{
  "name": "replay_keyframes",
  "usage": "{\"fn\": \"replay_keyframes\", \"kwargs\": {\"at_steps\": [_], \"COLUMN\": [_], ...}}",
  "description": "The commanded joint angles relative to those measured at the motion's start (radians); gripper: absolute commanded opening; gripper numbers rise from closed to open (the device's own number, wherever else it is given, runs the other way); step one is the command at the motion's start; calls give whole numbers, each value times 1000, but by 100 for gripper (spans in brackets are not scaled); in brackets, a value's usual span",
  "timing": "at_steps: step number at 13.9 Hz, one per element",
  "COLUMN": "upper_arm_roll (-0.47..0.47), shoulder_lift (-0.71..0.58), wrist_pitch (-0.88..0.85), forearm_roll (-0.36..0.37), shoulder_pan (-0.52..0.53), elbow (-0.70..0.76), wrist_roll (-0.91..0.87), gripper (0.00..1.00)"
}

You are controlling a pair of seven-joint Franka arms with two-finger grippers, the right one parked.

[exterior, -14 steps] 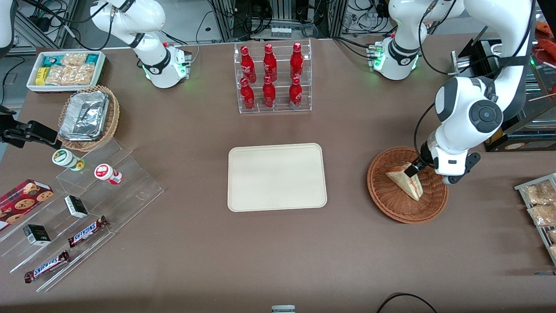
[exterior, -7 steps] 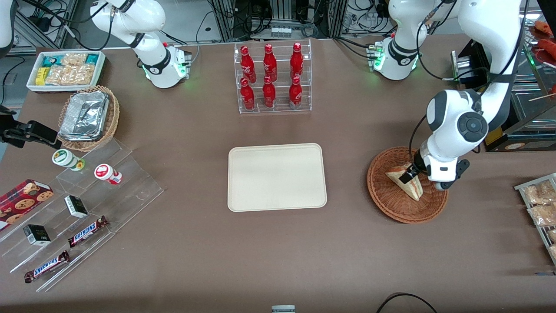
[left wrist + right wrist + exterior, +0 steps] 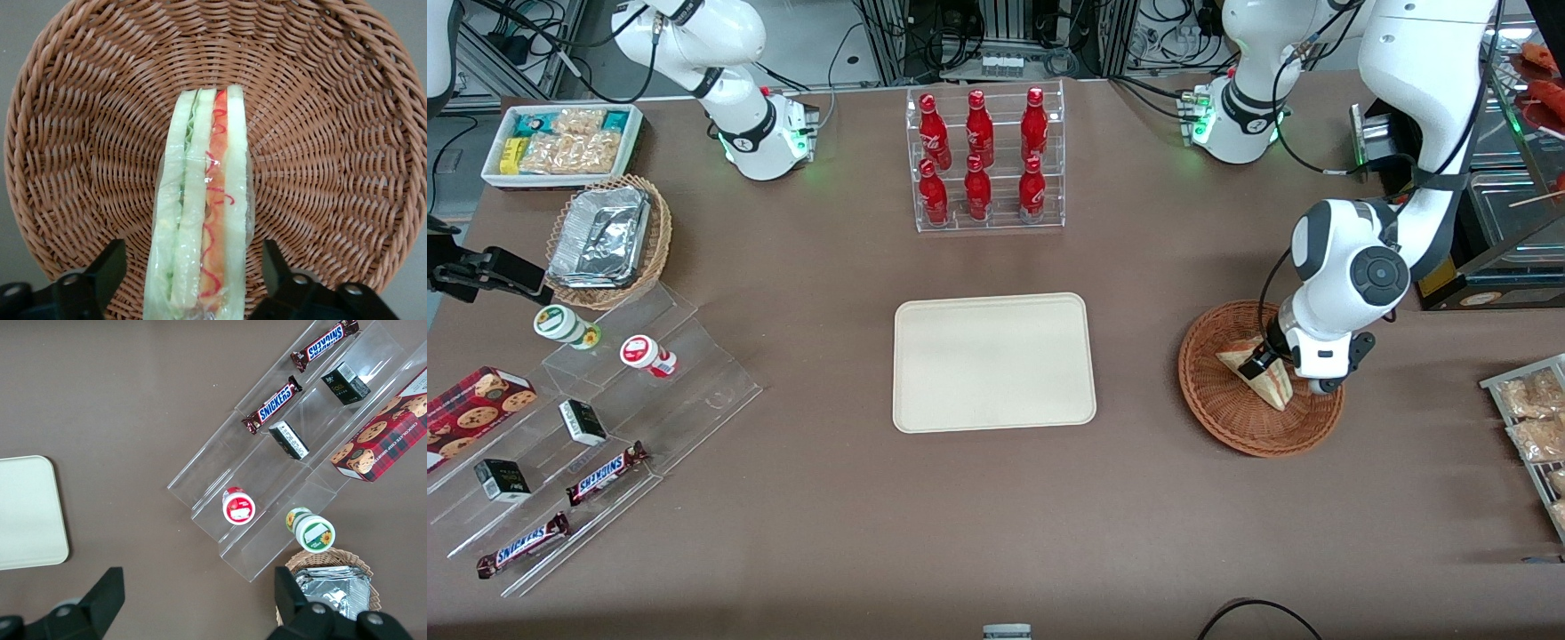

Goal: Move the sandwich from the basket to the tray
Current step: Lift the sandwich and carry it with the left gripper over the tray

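Clearly the grasp step is in hand; the gripper (image 3: pixel 198 283) is down in the basket (image 3: pixel 1232 418), its fingers (image 3: pixel 100 273) spread wide astride the sandwich (image 3: pixel 203 213), seemingly not yet pinching it; next they must close, lift, and carry it toward nine o'clock in the front view, to the tray (image 3: pixel 993 362).

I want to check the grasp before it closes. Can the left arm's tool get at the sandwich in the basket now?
Probably yes: the open tool straddles the sandwich in the basket, with nothing between.
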Motion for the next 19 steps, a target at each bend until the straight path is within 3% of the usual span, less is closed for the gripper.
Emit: {"fn": "replay_keyframes", "kwargs": {"at_steps": [1, 5, 9, 14, 19], "upper_arm_roll": [0, 0, -10, -17, -19], "shoulder_lift": [-15, -50, -43, 5, 143], "wrist_pitch": [-15, -151, -355, -412, -414], "forearm_roll": [2, 2, -1, -2, -2], "shoulder_pan": [0, -3, -14, -168, -374], "elbow": [-13, 45, 225, 351, 502], "wrist_roll": [-25, -22, -7, -5, 13], "gripper": [0, 0, 0, 0, 0]}}
